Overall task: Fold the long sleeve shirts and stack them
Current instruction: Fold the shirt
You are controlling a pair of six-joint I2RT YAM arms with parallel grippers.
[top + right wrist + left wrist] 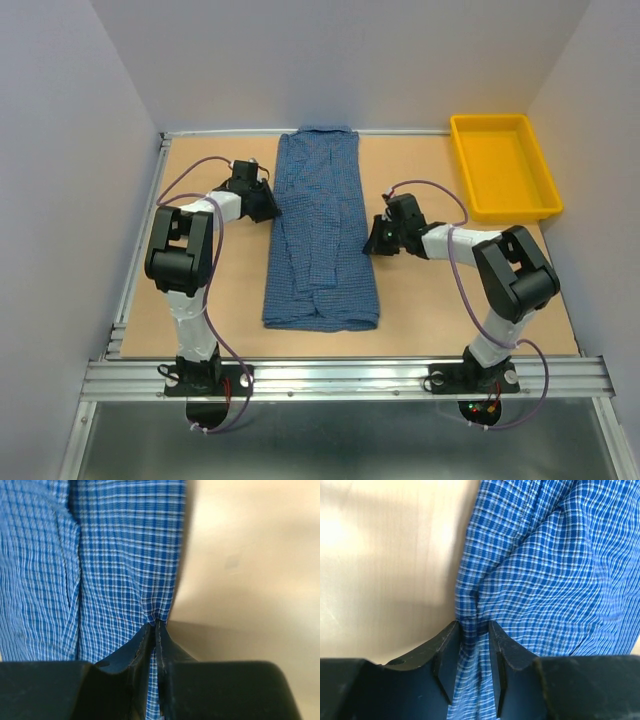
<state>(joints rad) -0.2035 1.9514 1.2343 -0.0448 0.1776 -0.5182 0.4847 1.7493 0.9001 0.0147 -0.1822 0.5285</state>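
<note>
Blue check shirt [320, 235] lies mid-frame, sleeves folded in, collar at top. Its left edge is between the left gripper's parted fingers, its right edge pinched in the right gripper [374, 239]. Looks like the crosswise fold is starting; next, both should lift evenly, together.

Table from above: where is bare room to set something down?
Bare table lies between the shirt and the yellow tray, and along the near edge below its hem. Crowded: both shirt sides, where the left gripper and right gripper are.
</note>
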